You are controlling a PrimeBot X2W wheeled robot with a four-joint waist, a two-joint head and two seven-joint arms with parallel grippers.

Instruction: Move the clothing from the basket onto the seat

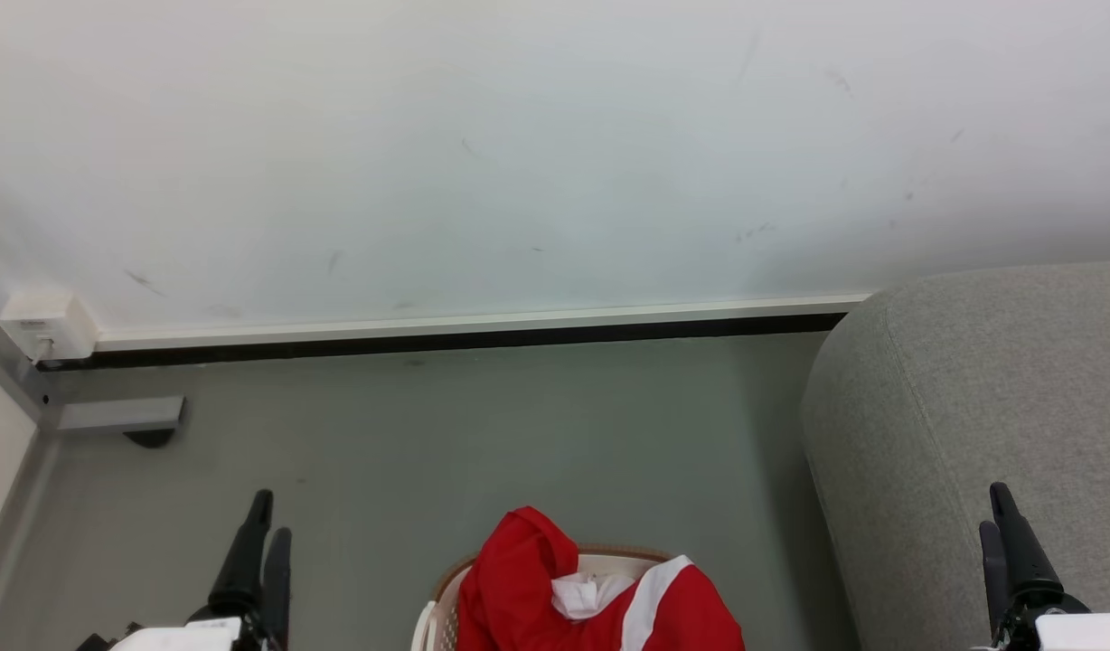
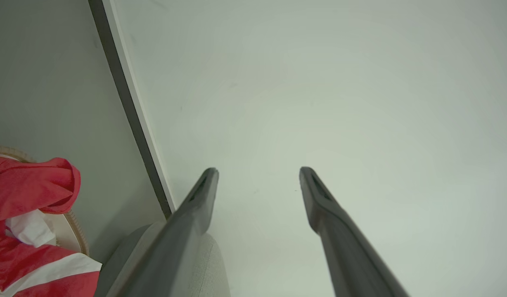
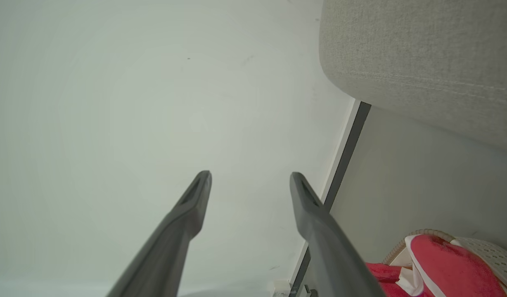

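Found the clothing (image 1: 519, 583) heaped in the basket (image 1: 432, 624) on the floor (image 1: 519, 425), near the seat (image 1: 971, 407). Saw left gripper (image 2: 258, 171) and right gripper (image 3: 250, 175) with jaws spread, empty. Seemed to need a deep pinch on the raised red fold (easiest grab), then a straight lift.

Here the clothing (image 1: 519, 588) is soft, smooth red cloth, and the basket (image 3: 493, 255) is white perforated plastic with a woven-looking brown rim. The seat (image 1: 971, 389) wears coarse grey woven fabric, while floor (image 1: 519, 434) and wall (image 1: 519, 154) look matt and smooth.
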